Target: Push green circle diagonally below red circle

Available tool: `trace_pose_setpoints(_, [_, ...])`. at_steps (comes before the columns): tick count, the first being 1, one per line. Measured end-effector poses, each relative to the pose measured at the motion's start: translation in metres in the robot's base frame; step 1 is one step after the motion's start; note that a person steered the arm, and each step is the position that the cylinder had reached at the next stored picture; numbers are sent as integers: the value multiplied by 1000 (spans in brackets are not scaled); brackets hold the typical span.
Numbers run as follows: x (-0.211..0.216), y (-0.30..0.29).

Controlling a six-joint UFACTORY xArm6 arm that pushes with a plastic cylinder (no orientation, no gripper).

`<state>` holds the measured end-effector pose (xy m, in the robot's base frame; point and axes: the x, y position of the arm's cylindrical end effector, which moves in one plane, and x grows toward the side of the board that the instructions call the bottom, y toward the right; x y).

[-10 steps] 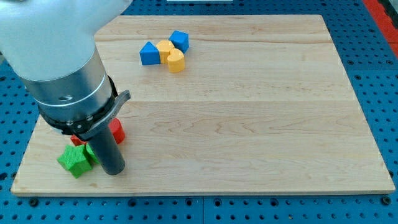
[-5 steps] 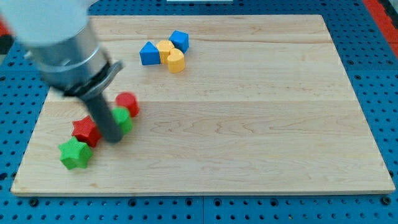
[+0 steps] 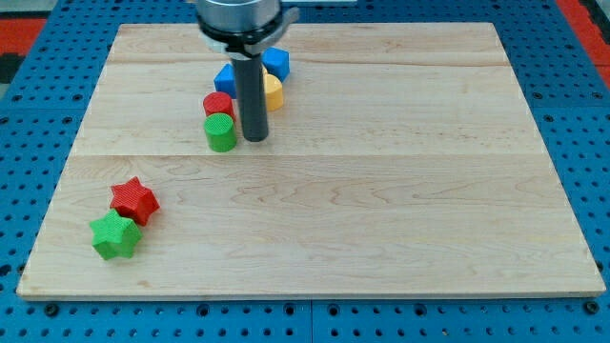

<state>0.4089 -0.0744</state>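
Note:
The green circle (image 3: 220, 132) stands on the wooden board (image 3: 381, 191), directly below the red circle (image 3: 218, 105) and touching it. My tip (image 3: 254, 139) is just to the right of the green circle, close beside it, with the dark rod rising toward the view's top. The rod covers part of the yellow blocks (image 3: 272, 92) behind it.
A blue block (image 3: 227, 79), a blue cube (image 3: 275, 62) and the yellow blocks cluster just above the red circle. A red star (image 3: 133, 200) and a green star (image 3: 115, 235) sit together near the board's lower left corner.
My tip has swept from the lower left up toward the top middle, carrying the green and red circles with it. The red and green stars stayed behind.

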Motion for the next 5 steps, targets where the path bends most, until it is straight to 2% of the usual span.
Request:
trace_pose_setpoints(1, [-37, -3])
trace_pose_setpoints(5, [14, -23])
